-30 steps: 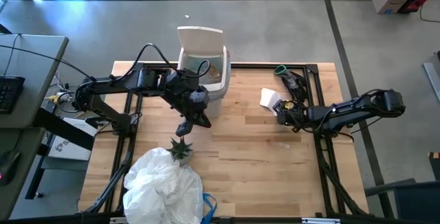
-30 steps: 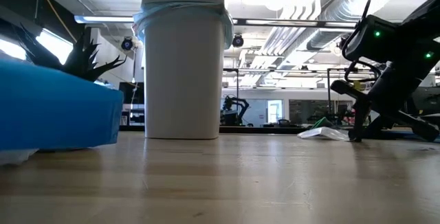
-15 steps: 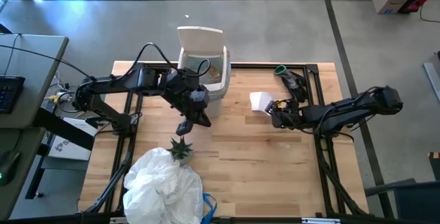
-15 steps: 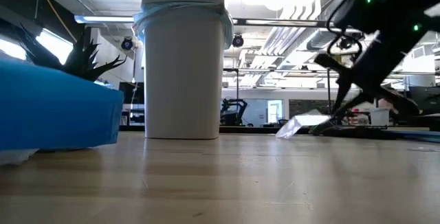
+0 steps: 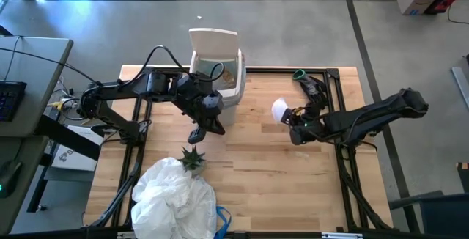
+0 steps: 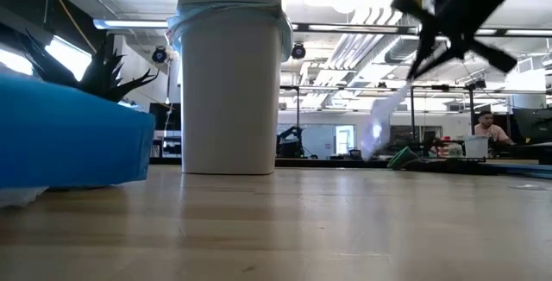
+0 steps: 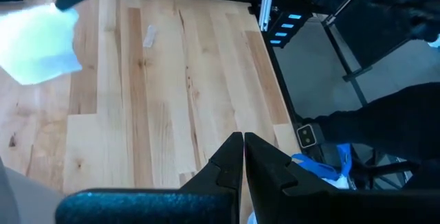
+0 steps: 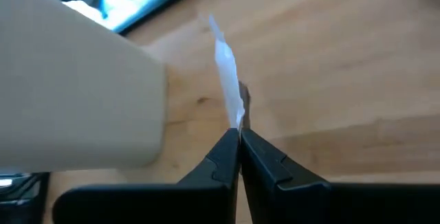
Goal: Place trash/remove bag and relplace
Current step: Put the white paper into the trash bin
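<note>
A white paper scrap [image 5: 279,110] hangs in the air right of the white bin [image 5: 218,74], held by my right gripper [image 5: 290,116], which is shut on it; in the low view the scrap [image 6: 382,119] dangles clear of the table. The bin stands on its base near the far edge, lid up, lined with the light-blue bag [image 6: 228,14] folded over its rim. My left gripper [image 5: 196,135] hovers shut in front of the bin, above the green spiky plant [image 5: 193,157]; its fingertips [image 7: 243,141] are together. My right gripper pinches the white scrap's edge [image 8: 236,117] between its two fingertips, fingers slanting down and pointing toward the bin from the table's right. The scrap is lifted clear of the table and stands edge-on beyond the fingertips.
A big crumpled white plastic bag [image 5: 173,202] with a blue strap [image 6: 73,139] lies at the near left corner. A small scrap [image 7: 150,35] lies on the bare wood. A green-cuffed glove [image 5: 306,80] sits at the far right. The middle of the table is bare wood.
My right gripper has carried the white scrap from the table's right side toward the bin and up: the scrap slid off the wood, then rose clear and now hangs in the air. My left arm has kept still.
</note>
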{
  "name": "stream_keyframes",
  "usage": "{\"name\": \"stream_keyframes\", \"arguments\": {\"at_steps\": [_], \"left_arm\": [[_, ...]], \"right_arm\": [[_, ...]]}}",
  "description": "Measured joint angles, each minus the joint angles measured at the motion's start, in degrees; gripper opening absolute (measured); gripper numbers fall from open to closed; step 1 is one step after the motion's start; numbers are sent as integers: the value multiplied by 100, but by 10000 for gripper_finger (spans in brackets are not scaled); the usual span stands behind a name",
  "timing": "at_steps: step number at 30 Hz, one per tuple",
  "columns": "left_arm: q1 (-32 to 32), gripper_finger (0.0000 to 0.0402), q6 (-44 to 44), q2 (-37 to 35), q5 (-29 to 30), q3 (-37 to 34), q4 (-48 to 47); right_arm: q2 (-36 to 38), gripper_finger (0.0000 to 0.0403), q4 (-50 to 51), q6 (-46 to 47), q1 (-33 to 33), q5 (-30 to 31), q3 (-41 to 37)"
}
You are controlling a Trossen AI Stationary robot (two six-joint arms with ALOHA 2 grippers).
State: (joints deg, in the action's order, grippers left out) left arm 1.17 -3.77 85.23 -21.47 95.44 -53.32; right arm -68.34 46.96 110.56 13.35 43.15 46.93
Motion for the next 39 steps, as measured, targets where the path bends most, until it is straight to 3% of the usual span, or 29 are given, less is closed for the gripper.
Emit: {"name": "stream_keyframes", "arguments": {"at_steps": [7,14,19,24,29,33,39], "left_arm": [[0,0,-65,-84,0,0,-3],[0,0,-204,-407,97,0,-8],[0,0,-223,-716,142,0,-46],[-1,0,-281,-1014,407,0,-108],[0,0,-319,-1174,428,0,-109],[0,0,-353,-1191,430,0,-139],[0,0,-356,-1191,439,0,-203]], "right_arm": [[7,0,1004,-148,438,789,1113],[9,0,1145,-866,738,1538,1953],[9,0,708,-1752,977,2211,2451],[9,0,-336,-3452,1074,2548,2925],[9,0,-2020,-5550,901,2576,3188],[6,0,-3295,-6897,616,2201,3225],[-187,0,-4097,-7468,-54,1302,3225]]}}
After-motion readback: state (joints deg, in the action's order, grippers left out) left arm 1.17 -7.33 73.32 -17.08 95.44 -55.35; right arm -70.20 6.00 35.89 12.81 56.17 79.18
